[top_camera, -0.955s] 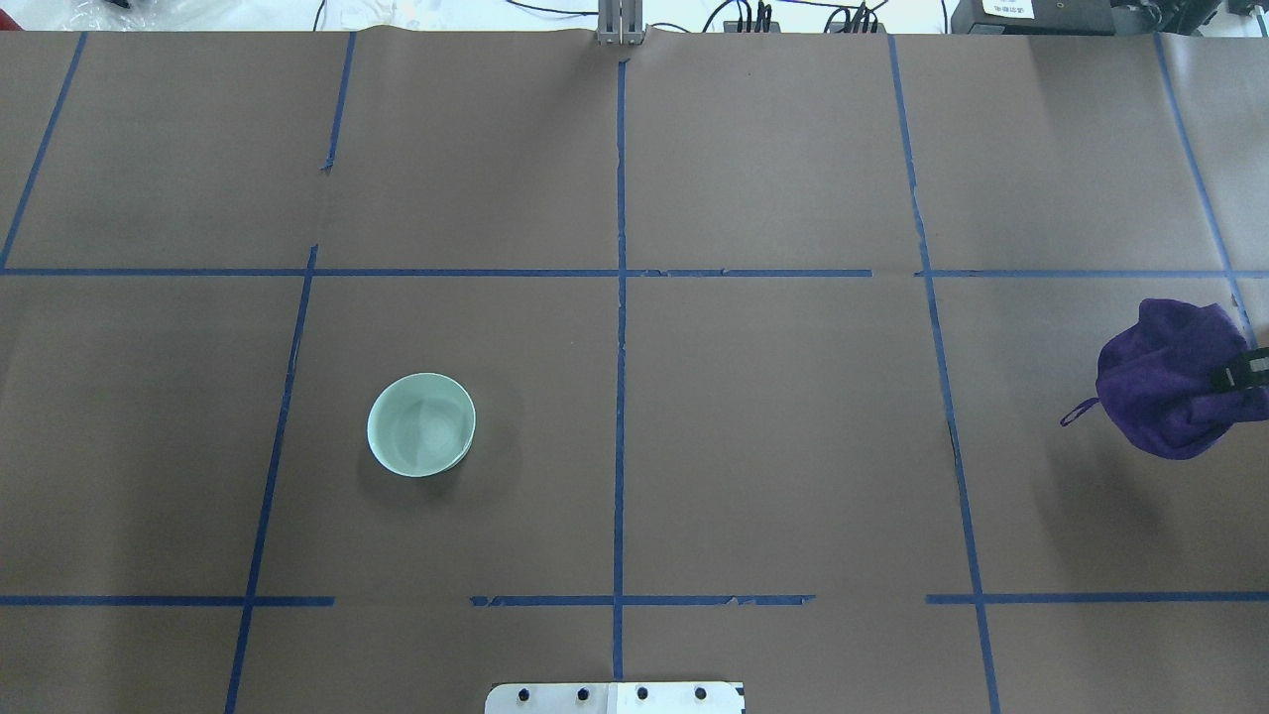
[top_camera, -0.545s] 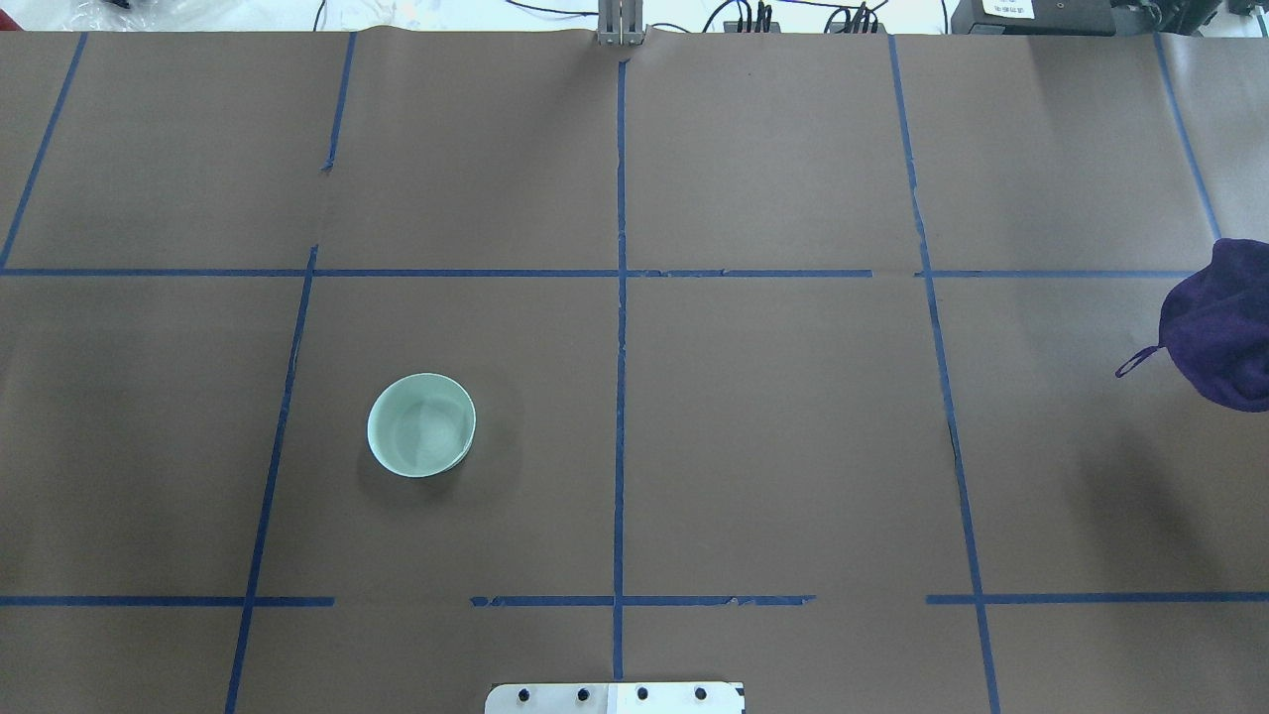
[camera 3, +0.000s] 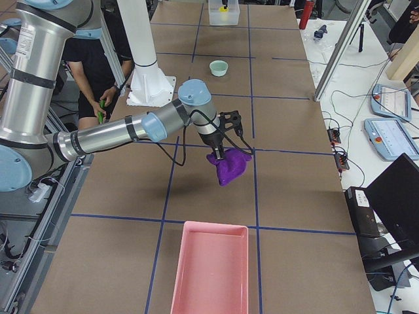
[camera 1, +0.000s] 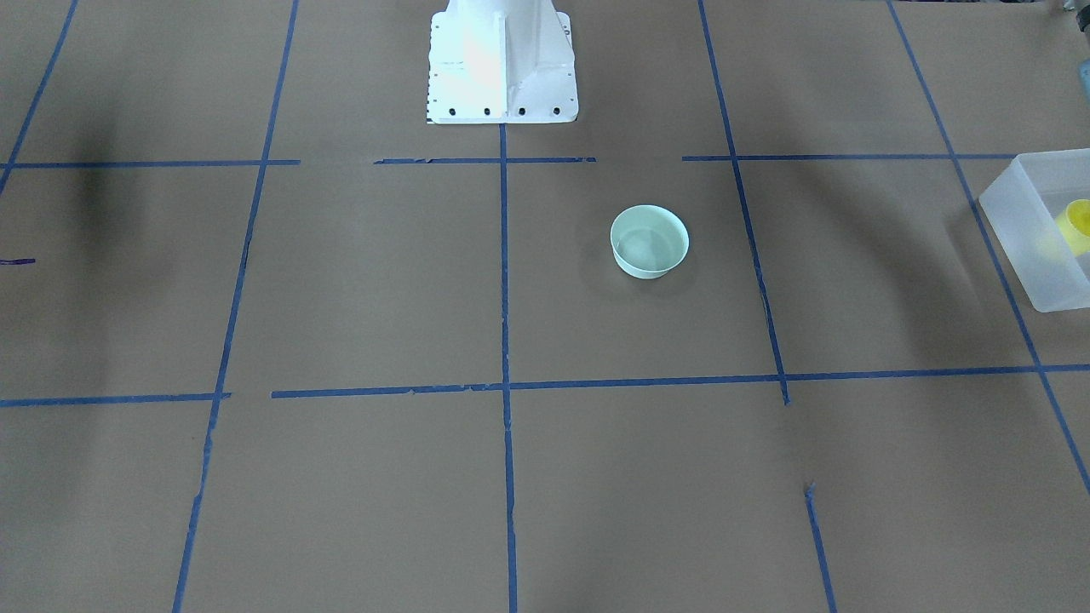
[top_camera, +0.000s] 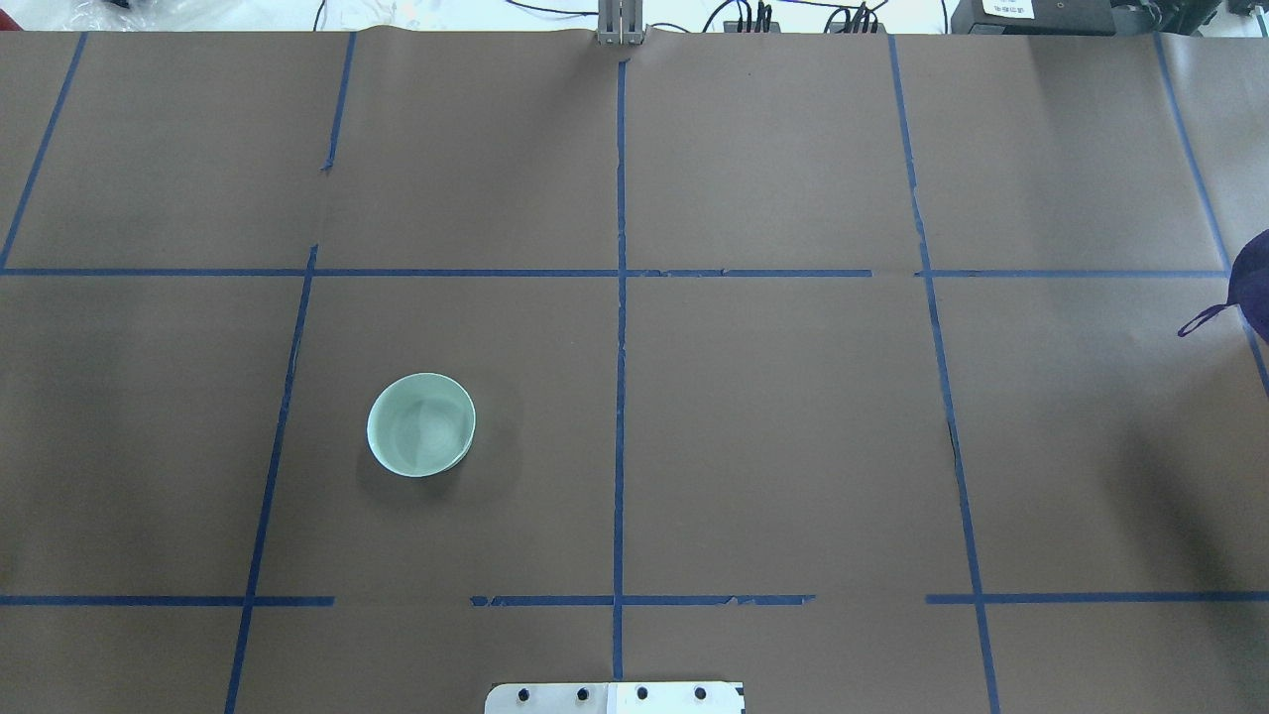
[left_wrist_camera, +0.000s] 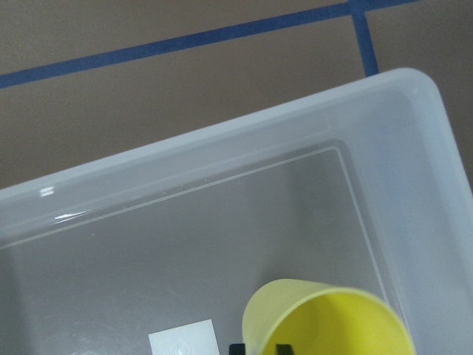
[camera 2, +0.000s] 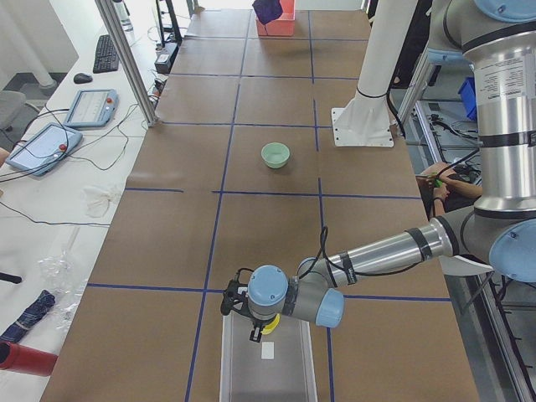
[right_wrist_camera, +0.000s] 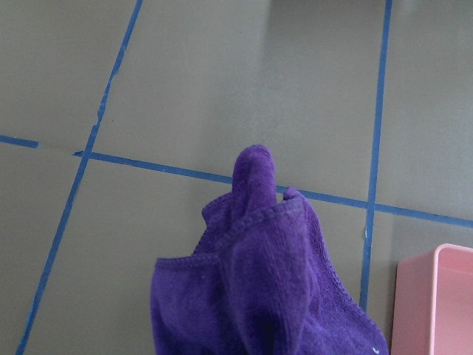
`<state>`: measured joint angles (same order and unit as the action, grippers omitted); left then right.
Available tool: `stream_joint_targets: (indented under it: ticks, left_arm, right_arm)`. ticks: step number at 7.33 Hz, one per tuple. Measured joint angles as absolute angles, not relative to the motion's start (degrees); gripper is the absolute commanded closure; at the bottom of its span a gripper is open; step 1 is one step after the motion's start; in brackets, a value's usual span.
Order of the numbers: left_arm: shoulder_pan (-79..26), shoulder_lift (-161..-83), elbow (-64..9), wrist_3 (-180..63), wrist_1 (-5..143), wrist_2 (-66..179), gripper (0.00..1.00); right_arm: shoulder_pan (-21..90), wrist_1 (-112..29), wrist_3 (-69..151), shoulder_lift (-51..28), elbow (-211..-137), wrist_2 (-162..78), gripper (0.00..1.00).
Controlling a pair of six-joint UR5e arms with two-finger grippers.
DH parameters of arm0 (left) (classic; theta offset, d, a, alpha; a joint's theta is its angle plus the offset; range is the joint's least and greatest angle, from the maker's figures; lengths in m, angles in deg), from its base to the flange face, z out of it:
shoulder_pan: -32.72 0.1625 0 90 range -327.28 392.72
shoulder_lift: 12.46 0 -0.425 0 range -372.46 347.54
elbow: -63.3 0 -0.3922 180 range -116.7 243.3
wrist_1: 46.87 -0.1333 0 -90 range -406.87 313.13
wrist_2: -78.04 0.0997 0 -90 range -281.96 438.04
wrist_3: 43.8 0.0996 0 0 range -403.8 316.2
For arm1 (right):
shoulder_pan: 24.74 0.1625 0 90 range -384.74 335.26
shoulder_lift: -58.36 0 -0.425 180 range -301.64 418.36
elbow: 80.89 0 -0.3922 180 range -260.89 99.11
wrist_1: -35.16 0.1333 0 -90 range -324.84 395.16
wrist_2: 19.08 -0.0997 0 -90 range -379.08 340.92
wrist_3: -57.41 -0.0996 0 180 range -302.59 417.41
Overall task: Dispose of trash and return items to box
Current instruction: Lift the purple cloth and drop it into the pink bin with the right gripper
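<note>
Seen from the table's left end, the box [camera 2: 266, 368] lies nearest, at 6 o'clock. The left gripper [camera 2: 254, 333] hangs over it with its jaws opening around the yellow cup's wall, one finger inside the rim and one outside. The cup sits above the box floor, close to a side wall.

Further out, near the centre, the pale green bowl [top_camera: 421, 424] stands alone on the paper, mouth up, well apart from both arms.

Farthest, at 12 o'clock, the purple cloth [camera 3: 229, 167] dangles under the right gripper [camera 3: 219, 154]. Its jaws are closed on the cloth. From the right end, the cloth hangs over bare table, short of the pink tray [camera 3: 209, 268] at 6 o'clock.

Risks:
- If let go from a height or at a tilt, the cup could bounce or roll against the nearby wall.
- The cloth is limp. Released before it is over the tray, it would land on the table or drape across the rim.
- The bowl remains to be picked up, and its smooth rim may slip in a pinch.

Count: one cup, one box, one bowl, one cloth, one tray and two grippers.
</note>
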<state>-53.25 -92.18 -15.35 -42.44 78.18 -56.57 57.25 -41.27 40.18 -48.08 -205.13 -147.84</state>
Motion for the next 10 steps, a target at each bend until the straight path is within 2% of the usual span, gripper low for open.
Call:
stream_joint_targets:
  ticks: [1,5,7,10]
  left_arm:
    - [-53.33,-92.28,-18.53,-42.61,76.80,-56.56,0.00]
    - [-52.88,-95.17,-39.88,-52.22,57.64,-56.26,0.00]
    - [-48.13,-95.41,-45.97,-64.02,58.09,-56.54,0.00]
    - [-34.98,-95.51,-47.73,-88.01,72.07,-56.16,0.00]
  right_arm:
    - [59.02,-41.65,41.82,-47.86,-204.82,-147.54,1.00]
    - [68.88,-52.58,62.48,-43.72,-201.16,-144.74,1.00]
    - [74.55,-53.87,75.12,-42.85,-192.78,-144.43,1.00]
    - [80.57,-50.50,90.79,-42.43,-178.19,-144.34,1.00]
